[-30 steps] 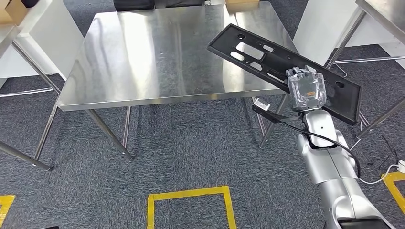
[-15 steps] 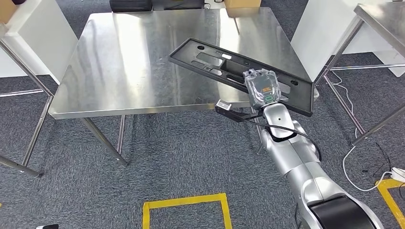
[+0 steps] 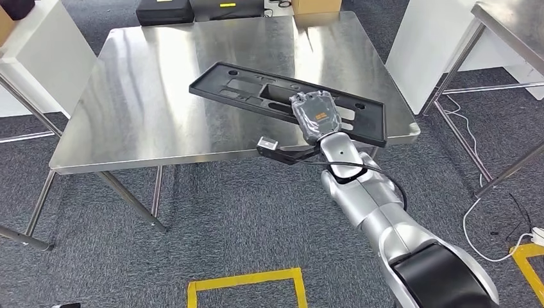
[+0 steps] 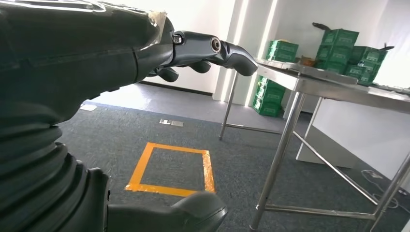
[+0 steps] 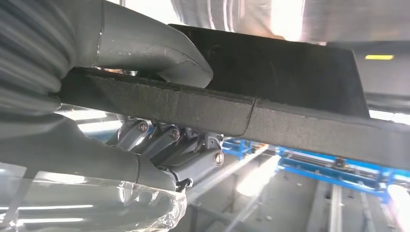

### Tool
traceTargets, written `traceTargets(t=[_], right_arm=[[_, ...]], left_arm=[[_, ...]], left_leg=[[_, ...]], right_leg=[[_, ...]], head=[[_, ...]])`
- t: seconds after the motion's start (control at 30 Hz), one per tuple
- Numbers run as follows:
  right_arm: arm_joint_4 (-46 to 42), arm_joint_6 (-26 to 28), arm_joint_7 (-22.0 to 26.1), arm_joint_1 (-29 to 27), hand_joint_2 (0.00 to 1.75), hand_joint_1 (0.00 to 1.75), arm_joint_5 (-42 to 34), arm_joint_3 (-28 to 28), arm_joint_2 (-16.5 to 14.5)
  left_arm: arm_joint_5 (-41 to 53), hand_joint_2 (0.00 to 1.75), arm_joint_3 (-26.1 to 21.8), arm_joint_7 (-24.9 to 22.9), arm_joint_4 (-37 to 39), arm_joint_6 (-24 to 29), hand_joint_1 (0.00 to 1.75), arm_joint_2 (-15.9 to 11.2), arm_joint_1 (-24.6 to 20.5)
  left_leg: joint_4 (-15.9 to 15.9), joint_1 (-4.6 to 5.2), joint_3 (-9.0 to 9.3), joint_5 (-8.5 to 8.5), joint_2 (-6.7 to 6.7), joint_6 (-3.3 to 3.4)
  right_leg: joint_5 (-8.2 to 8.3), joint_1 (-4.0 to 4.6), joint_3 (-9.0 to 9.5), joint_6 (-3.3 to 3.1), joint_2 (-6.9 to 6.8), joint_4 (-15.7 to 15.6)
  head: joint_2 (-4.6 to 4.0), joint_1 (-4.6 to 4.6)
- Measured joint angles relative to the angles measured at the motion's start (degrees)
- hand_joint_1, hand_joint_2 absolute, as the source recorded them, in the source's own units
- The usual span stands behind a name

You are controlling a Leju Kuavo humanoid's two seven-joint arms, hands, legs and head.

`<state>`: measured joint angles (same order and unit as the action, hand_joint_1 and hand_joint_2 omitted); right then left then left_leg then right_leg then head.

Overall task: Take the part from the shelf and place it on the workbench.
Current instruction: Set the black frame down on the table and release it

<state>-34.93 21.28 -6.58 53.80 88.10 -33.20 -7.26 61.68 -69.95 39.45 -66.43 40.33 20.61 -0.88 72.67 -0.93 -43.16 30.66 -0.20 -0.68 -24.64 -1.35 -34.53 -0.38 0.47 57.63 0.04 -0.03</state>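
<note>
Right hand (image 3: 314, 115): grips part (image 3: 282, 96) edge, thumb over, fingers under.
Left hand (image 4: 193, 48): loosely curled, probably holding nothing.
Risk: long part levers, tips off surface (image 3: 128, 102) near-right edge.

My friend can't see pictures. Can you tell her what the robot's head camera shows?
The robot's right hand holds a long black part above a shiny steel workbench. Grey carpet with yellow tape lies below.

The part (image 3: 282, 101) lay over the workbench's (image 3: 160, 96) right front area, gripped at its near edge by the right hand (image 3: 315, 115). Boxes (image 3: 192, 9) stood behind the workbench; a taped floor square (image 3: 244, 289) lay before it.
</note>
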Motion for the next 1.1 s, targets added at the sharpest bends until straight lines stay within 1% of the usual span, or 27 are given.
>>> traceTargets(t=[0.03, 0.07, 0.13, 0.17, 0.2, 0.23, 0.33, 0.37, 0.4, 0.47, 0.5, 0.53, 0.57, 0.6, 0.63, 0.67, 0.7, 0.73, 0.77, 0.83, 0.87, 0.9, 0.93, 1.0, 1.03, 1.07, 1.1], right_arm=[[0.43, -0.01, 0.01, 0.06, 1.75, 1.75, -0.01, -0.31, -0.21], [0.76, -0.01, 0.01, 0.09, 1.75, 1.75, -0.04, -0.53, -0.38], [1.25, 0.0, 0.01, 0.31, 1.75, 1.75, -0.08, -0.89, -0.62], [1.43, 0.0, 0.01, 0.56, 1.75, 1.75, -0.11, -1.03, -0.7], [1.59, 0.0, 0.01, 0.81, 1.75, 1.75, -0.12, -1.15, -0.79], [1.75, 0.0, 0.01, 1.01, 1.75, 1.75, -0.13, -1.25, -0.88], [2.11, 0.03, 0.07, 1.34, 1.75, 1.75, -0.08, -1.45, -1.15], [2.23, 0.04, 0.17, 1.53, 1.75, 1.75, 0.01, -1.52, -1.25], [2.41, 0.06, 0.31, 1.75, 1.75, 1.75, 0.18, -1.6, -1.38], [3.09, 0.07, 0.64, 2.07, 1.75, 1.75, 0.79, -1.73, -1.74], [3.54, 0.06, 0.79, 2.09, 1.75, 1.75, 1.14, -1.79, -1.97], [4.02, 0.05, 0.94, 2.06, 1.75, 1.75, 1.44, -1.86, -2.27], [4.46, 0.04, 1.05, 2.05, 1.75, 1.75, 1.64, -1.94, -2.61], [4.81, 0.03, 1.13, 2.09, 1.75, 1.75, 1.77, -2.02, -2.98], [5.11, 0.03, 1.16, 2.21, 1.75, 1.75, 1.85, -2.11, -3.34], [5.39, 0.04, 1.16, 2.42, 1.75, 1.75, 1.87, -2.18, -3.64], [5.63, 0.07, 1.17, 2.63, 1.75, 1.75, 1.88, -2.24, -3.96], [5.86, 0.09, 1.17, 2.8, 1.75, 1.75, 1.89, -2.3, -4.23], [6.06, 0.11, 1.19, 2.94, 1.75, 1.75, 1.89, -2.35, -4.46], [6.29, 0.14, 1.2, 3.07, 1.75, 1.75, 1.89, -2.44, -4.86], [6.36, 0.15, 1.2, 3.17, 1.75, 1.75, 1.89, -2.48, -5.06], [6.43, 0.16, 1.2, 3.28, 1.75, 1.75, 1.89, -2.5, -5.29], [6.52, 0.16, 1.22, 3.36, 1.75, 1.75, 1.89, -2.54, -5.51], [6.79, 0.16, 1.33, 3.33, 1.75, 1.75, 1.91, -2.63, -5.85], [6.97, 0.16, 1.37, 3.19, 1.75, 1.75, 1.91, -2.7, -5.93], [7.14, 0.17, 1.39, 3.04, 1.75, 1.75, 1.92, -2.76, -5.97], [7.27, 0.17, 1.39, 2.91, 1.75, 1.75, 1.92, -2.81, -5.99]], left_arm=[[0.0, 1.75, -0.09, 0.0, 0.1, 0.0, 0.0, 0.0, 0.05], [0.0, 1.75, -0.14, 0.0, 0.18, 0.0, 0.0, 0.0, 0.11], [0.0, 1.75, -0.22, 0.0, 0.22, 0.0, 0.0, -0.01, 0.16], [0.02, 1.75, -0.26, 0.0, 0.26, -0.01, 0.0, -0.01, 0.14], [0.04, 1.75, -0.28, 0.0, 0.3, -0.01, 0.0, -0.01, 0.11], [0.07, 1.75, -0.31, 0.0, 0.36, -0.02, 0.0, -0.01, 0.08], [0.07, 1.75, -0.33, 0.0, 0.46, -0.02, 0.0, 0.02, 0.1], [0.07, 1.75, -0.33, 0.0, 0.49, -0.01, 0.0, 0.03, 0.09], [0.14, 1.75, -0.36, 0.0, 0.5, -0.01, 0.0, 0.04, 0.07], [0.51, 1.75, -0.55, 0.0, 0.54, 0.0, 0.0, 0.04, -0.05], [0.82, 1.75, -0.7, 0.0, 0.58, 0.0, 0.0, 0.03, -0.1], [1.11, 1.75, -0.91, 0.0, 0.64, 0.0, 0.0, 0.04, -0.15], [1.42, 1.75, -1.16, 0.0, 0.72, 0.0, 0.0, 0.04, -0.18], [1.68, 1.75, -1.43, 0.0, 0.79, 0.0, 0.0, 0.04, -0.21], [1.87, 1.75, -1.69, 0.0, 0.86, 0.0, 0.0, 0.05, -0.26], [2.04, 1.75, -1.93, 0.0, 0.93, 0.0, 0.0, 0.08, -0.35], [2.16, 1.75, -2.17, 0.0, 0.99, 0.0, 0.0, 0.1, -0.48], [2.27, 1.75, -2.45, 0.0, 1.05, 0.0, 0.0, 0.13, -0.65], [2.41, 1.75, -2.74, 0.0, 1.08, 0.0, 0.0, 0.14, -0.84], [2.76, 1.75, -3.3, 0.0, 1.08, 0.01, 0.0, 0.12, -1.18], [2.95, 1.75, -3.6, 0.0, 1.09, 0.01, 0.0, 0.11, -1.32], [3.11, 1.75, -3.93, 0.0, 1.09, 0.01, 0.0, 0.09, -1.5], [3.29, 1.75, -4.32, 0.0, 1.11, 0.01, 0.0, 0.05, -1.64], [3.56, 1.75, -5.0, 0.0, 1.19, 0.0, 0.0, -0.03, -1.89], [3.66, 1.75, -5.27, 0.0, 1.26, 0.0, 0.0, -0.06, -1.91], [3.69, 1.75, -5.46, 0.0, 1.33, 0.0, 0.0, -0.06, -1.91], [3.69, 1.75, -5.64, 0.0, 1.39, 0.0, 0.0, -0.07, -1.91]], left_leg=[[0.71, -0.09, -0.96, -0.61, 0.02, -0.03], [-0.83, -0.18, -0.76, -2.28, 0.03, 0.02], [-8.1, -0.34, 2.28, -6.62, 0.06, 0.17], [-11.42, -0.32, 3.93, -7.85, 0.03, 0.28], [-13.43, -0.25, 5.01, -8.31, 0.0, 0.44], [-14.18, -0.1, 5.5, -8.05, -0.05, 0.7], [-14.64, 0.13, 6.06, -7.65, -0.11, 1.91], [-14.84, 0.12, 6.37, -7.56, -0.09, 2.34], [-15.01, 0.1, 6.68, -7.44, -0.08, 2.75], [-15.02, 0.26, 7.07, -6.98, -0.08, 3.39], [-15.01, 0.35, 7.33, -6.71, -0.14, 3.58], [-15.01, 0.45, 7.68, -6.41, -0.2, 3.69], [-15.0, 0.55, 8.13, -6.07, -0.27, 3.7], [-15.0, 0.65, 8.68, -5.69, -0.32, 3.64], [-15.02, 0.71, 9.2, -5.29, -0.35, 3.54], [-14.91, 0.92, 9.64, -4.8, -0.38, 3.35], [-14.86, 1.06, 9.97, -4.36, -0.42, 3.11], [-14.84, 1.14, 10.17, -3.97, -0.47, 2.82], [-14.84, 1.17, 10.32, -3.63, -0.5, 2.49], [-14.7, 0.91, 10.54, -3.02, -0.36, 1.79], [-13.7, 0.75, 10.2, -2.52, -0.26, 1.41], [-11.55, 0.57, 9.19, -1.68, -0.17, 0.97], [-8.3, 0.33, 7.41, -0.65, -0.13, 0.55], [-1.19, -0.12, 2.59, 0.96, -0.07, -0.3], [0.54, -0.35, 0.77, 0.57, -0.02, -0.62], [0.19, -0.58, -0.04, -0.95, 0.03, -0.85], [-2.38, -0.81, 0.3, -3.49, 0.11, -1.02]], right_leg=[[-0.3, 0.06, 0.36, -0.09, 0.0, 0.0], [-0.63, 0.08, 0.8, -0.03, 0.0, 0.0], [-1.35, 0.13, 1.73, 0.33, 0.01, -0.01], [-1.68, 0.3, 1.98, 0.61, 0.04, 0.02], [-1.91, 0.46, 2.07, 0.91, 0.08, 0.0], [-2.07, 0.62, 2.06, 1.22, 0.12, -0.08], [-2.64, 0.77, 1.9, 2.06, 0.06, 0.11], [-3.27, 0.8, 1.2, 2.15, -0.01, 1.51], [-4.25, 0.8, -0.17, 2.08, -0.07, 4.05], [-6.66, 0.81, -4.76, 1.64, -0.08, 11.99], [-7.29, 0.83, -6.97, 1.61, -0.08, 15.28], [-7.09, 0.86, -8.4, 1.75, -0.07, 16.92], [-5.84, 0.9, -8.58, 2.03, -0.07, 16.1], [-3.86, 0.93, -7.66, 2.31, -0.08, 13.11], [-1.57, 1.01, -6.07, 2.44, -0.11, 8.88], [0.32, 1.19, -4.33, 2.33, -0.13, 4.74], [1.49, 1.34, -3.06, 2.04, -0.15, 1.79], [1.93, 1.5, -2.34, 1.6, -0.16, 0.19], [1.83, 1.64, -2.06, 1.18, -0.15, -0.25], [1.48, 1.17, -1.36, 0.42, -0.05, -0.56], [1.26, 0.9, -0.78, -0.03, -0.01, -0.81], [1.0, 0.62, -0.08, -0.49, 0.03, -1.05], [0.62, 0.62, 0.47, -0.88, 0.05, -1.13], [-0.33, 0.65, 1.53, -1.23, 0.07, -1.13], [-0.89, 0.64, 2.13, -1.17, 0.13, -1.12], [-1.49, 0.59, 2.83, -1.0, 0.19, -1.11], [-2.14, 0.53, 3.67, -0.78, 0.24, -1.1]], head=[[0.0, -0.01], [0.0, 0.0], [0.0, -0.01], [0.0, -0.03], [0.0, -0.05], [0.0, -0.07], [0.0, -0.07], [0.0, -0.04], [0.0, -0.05], [0.0, -0.03], [0.0, -0.04], [0.0, -0.03], [0.0, -0.03], [0.0, -0.03], [0.0, -0.01], [0.0, 0.01], [0.0, -0.02], [0.0, -0.05], [0.0, -0.08], [0.0, -0.12], [0.0, -0.22], [0.0, -0.33], [0.0, -0.42], [0.0, -0.53], [0.0, -0.54], [0.0, -0.59], [0.0, -0.59]])
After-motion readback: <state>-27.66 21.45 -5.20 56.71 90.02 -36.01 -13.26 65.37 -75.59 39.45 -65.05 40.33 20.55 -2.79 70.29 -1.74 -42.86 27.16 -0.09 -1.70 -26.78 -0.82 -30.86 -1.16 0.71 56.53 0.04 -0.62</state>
